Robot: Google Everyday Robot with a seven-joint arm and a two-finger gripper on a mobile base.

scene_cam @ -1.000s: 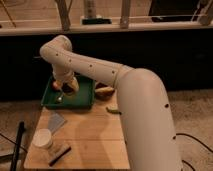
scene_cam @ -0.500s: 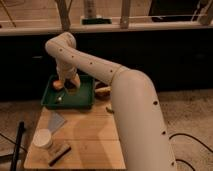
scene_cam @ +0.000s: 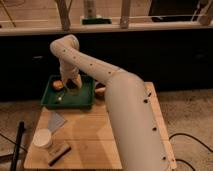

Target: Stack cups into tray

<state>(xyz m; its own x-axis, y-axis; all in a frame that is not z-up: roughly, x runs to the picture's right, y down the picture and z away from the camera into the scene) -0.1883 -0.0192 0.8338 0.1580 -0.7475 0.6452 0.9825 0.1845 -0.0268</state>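
Gripper (scene_cam: 73, 86) well above shallow dark-green plastic tray (scene_cam: 82, 101), fingers closed; cannot tell whether anything is held. Cream-white tapered cup (scene_cam: 42, 138) on light wooden table (scene_cam: 92, 135), well apart from tray

Tool (scene_cam: 73, 87) well above tray (scene_cam: 50, 104), tip lost in dark blur; arm (scene_cam: 130, 115) cut off at bottom edge.

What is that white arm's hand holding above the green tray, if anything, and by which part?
It cannot be told. The hand is closed and well above the tray, but the arm above it hides whether anything is gripped.
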